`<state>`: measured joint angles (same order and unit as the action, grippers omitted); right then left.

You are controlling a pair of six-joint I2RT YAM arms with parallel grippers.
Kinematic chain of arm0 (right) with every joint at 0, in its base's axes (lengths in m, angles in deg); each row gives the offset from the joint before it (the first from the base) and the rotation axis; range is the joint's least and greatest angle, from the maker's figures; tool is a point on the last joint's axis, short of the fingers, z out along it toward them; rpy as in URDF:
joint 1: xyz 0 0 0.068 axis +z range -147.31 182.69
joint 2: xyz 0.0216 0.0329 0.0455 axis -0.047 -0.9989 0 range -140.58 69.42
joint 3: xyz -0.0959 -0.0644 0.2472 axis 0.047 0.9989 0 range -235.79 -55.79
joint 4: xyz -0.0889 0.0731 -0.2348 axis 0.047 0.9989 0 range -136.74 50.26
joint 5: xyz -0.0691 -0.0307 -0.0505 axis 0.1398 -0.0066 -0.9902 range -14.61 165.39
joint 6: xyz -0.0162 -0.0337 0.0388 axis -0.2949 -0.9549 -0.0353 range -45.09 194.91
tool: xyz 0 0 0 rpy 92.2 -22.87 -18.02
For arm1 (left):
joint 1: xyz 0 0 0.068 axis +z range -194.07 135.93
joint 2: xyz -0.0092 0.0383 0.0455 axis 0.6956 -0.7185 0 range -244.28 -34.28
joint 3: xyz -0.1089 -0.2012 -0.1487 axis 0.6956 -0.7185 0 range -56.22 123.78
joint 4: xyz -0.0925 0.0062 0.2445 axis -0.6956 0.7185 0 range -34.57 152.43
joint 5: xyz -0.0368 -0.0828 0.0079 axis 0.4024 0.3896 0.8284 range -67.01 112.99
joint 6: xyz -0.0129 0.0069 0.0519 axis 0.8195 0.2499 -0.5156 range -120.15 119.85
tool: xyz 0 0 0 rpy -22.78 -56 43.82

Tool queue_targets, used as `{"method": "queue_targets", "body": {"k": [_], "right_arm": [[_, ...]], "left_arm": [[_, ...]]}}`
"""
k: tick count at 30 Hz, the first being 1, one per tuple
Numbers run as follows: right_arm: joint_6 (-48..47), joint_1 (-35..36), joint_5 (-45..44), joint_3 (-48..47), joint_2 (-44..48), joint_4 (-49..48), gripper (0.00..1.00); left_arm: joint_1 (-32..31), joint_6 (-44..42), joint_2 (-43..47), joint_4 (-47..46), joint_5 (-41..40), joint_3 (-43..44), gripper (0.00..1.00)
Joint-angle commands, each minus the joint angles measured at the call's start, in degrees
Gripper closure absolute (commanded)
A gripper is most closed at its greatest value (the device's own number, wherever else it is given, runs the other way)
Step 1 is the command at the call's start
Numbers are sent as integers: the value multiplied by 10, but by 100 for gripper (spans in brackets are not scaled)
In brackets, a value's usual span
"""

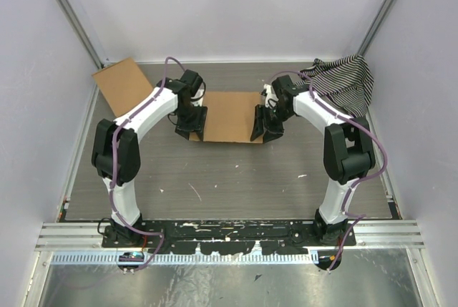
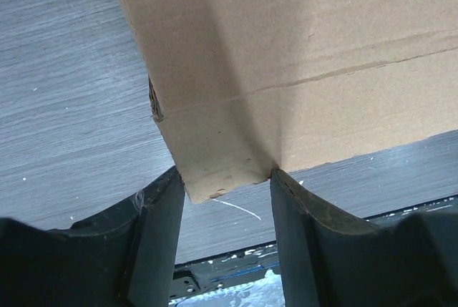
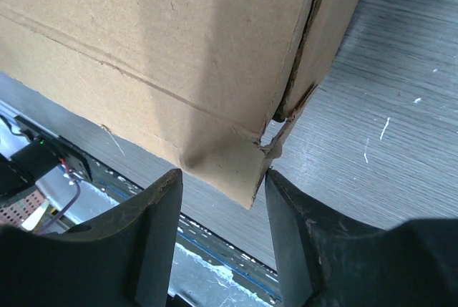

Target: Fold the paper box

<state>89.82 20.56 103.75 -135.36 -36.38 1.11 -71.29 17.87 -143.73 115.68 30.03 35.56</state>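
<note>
From above, the paper box (image 1: 230,116) lies mid-table, side walls raised, between the left gripper (image 1: 192,122) and the right gripper (image 1: 266,127). In the left wrist view, the jaws pinch a creased near corner of the box. In the right wrist view, the jaws pinch the other near corner. Folding seems well along, with walls up and the lid's front flap left to close.

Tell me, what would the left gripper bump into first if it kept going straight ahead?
The paper box. Its folded corner sits right between the left gripper's fingers, seemingly touching both, so it would push into the cardboard at once.
</note>
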Motion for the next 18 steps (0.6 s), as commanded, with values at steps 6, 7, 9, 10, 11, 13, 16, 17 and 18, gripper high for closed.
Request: {"method": "queue_targets", "body": {"k": [6, 7, 9, 10, 11, 13, 16, 17, 18], "right_arm": [[-4, -17, 90, -33, 12, 11, 46], [-6, -18, 91, -34, 12, 15, 46], [-12, -17, 95, -37, 11, 22, 45], [-13, -18, 97, -36, 11, 23, 46], [-14, -18, 100, -35, 10, 23, 46], [-15, -18, 105, -35, 9, 23, 46], [-15, -19, 104, -34, 9, 24, 45], [-16, -19, 103, -33, 7, 24, 45], [-18, -20, 102, -32, 4, 24, 45]], "left_arm": [[-4, -4, -7, 28, 30, 47, 43], [-4, -3, -7, 30, 30, 50, 43], [-4, -3, -7, 37, 31, 56, 43], [-4, -3, -8, 39, 31, 59, 43], [-3, -3, -8, 42, 31, 60, 43], [-3, -3, -9, 46, 31, 63, 43], [-3, -4, -5, 45, 31, 59, 43], [-3, -4, -4, 41, 32, 55, 43], [-3, -3, -4, 39, 32, 52, 43]]}}
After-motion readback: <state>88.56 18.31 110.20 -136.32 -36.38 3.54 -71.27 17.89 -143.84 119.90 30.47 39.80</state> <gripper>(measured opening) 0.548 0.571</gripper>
